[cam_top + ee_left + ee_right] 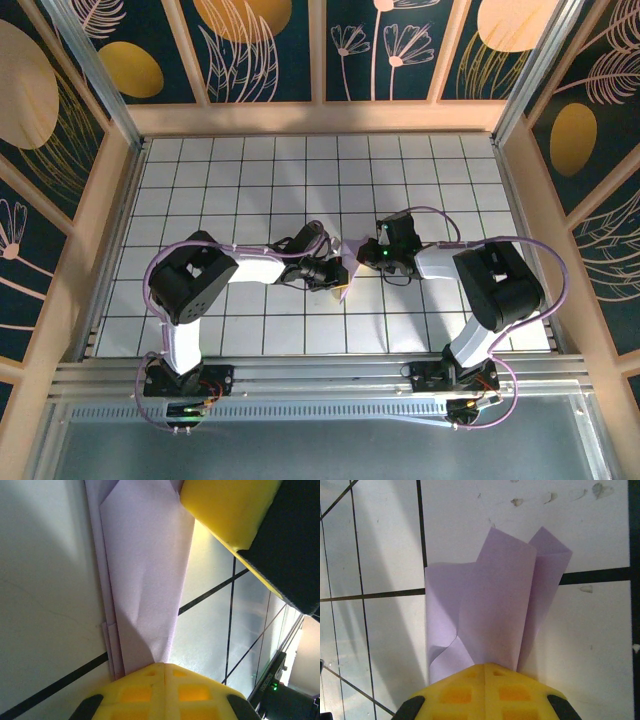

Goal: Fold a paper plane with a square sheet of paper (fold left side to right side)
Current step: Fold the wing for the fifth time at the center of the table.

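Observation:
The lavender paper is folded into a narrow layered paper plane [349, 249] at the middle of the table, between my two grippers. In the left wrist view the paper plane [145, 580] is a long strip with a slanted flap at its far end, and my left gripper [165, 666] is shut on its near end. My left gripper [335, 276] reaches in from the left. In the right wrist view the paper plane [500, 605] stands up in loose, curling layers. My right gripper [487, 666] is shut on it. My right gripper [362, 256] comes in from the right, and its yellow fingers are shut on the paper.
The white gridded tabletop [250, 180] lies all round the paper. Wooden-framed decorated walls [130, 120] enclose the back and both sides. The two arm bases [185, 375] sit on the metal rail at the near edge.

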